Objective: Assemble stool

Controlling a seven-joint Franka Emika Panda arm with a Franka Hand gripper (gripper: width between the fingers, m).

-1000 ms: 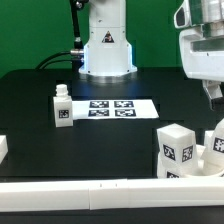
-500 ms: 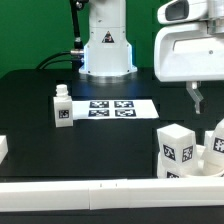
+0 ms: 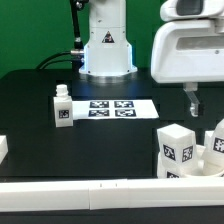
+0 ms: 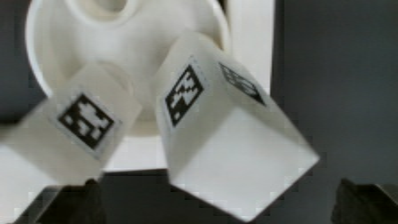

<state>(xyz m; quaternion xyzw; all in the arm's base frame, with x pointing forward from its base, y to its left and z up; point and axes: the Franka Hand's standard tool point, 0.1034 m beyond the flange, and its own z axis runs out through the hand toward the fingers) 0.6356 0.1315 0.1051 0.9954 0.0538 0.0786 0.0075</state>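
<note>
Two white stool legs with square tags stand at the exterior view's right, one [image 3: 177,148] nearer the middle and one [image 3: 215,148] at the edge. A third leg [image 3: 62,107] stands upright left of the marker board [image 3: 111,108]. My gripper [image 3: 193,103] hangs open and empty above and behind the two right legs. In the wrist view both legs [image 4: 228,130] [image 4: 80,120] fill the picture, with the round white seat [image 4: 134,25] beyond them. My gripper [image 4: 214,208] has its dark fingertips [image 4: 68,203] wide apart, touching nothing.
The robot base [image 3: 106,50] stands at the back centre. A long white border bar [image 3: 90,192] runs along the front edge and a short white piece [image 3: 3,148] sits at the exterior view's left. The table top is black.
My gripper has turned nearly on the spot, staying at the same height. The parts have not moved.
</note>
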